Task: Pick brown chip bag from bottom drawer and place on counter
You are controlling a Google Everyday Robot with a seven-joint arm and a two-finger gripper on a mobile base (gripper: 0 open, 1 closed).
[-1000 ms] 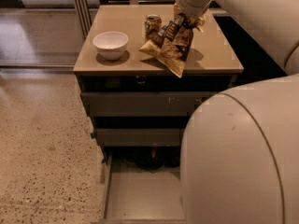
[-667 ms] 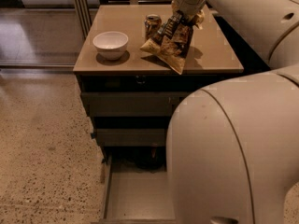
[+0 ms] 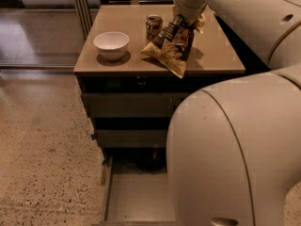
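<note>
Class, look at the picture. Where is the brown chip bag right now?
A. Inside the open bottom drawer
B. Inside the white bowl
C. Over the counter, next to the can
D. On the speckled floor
C: the brown chip bag hangs tilted over the counter, just right of the gold can, with the gripper closed on its upper end.

You lose the right half of the bottom drawer point(image 3: 136, 197) behind the arm's pale shell point(image 3: 235, 149); the lower edge cuts off its front. At the drawer's back, a dark shape point(image 3: 150, 160): unidentifiable. The claw point(image 3: 175, 28), over the desk point(image 3: 216, 55), blends into the brown chip bag point(image 3: 171, 51); contact unclear.
</note>
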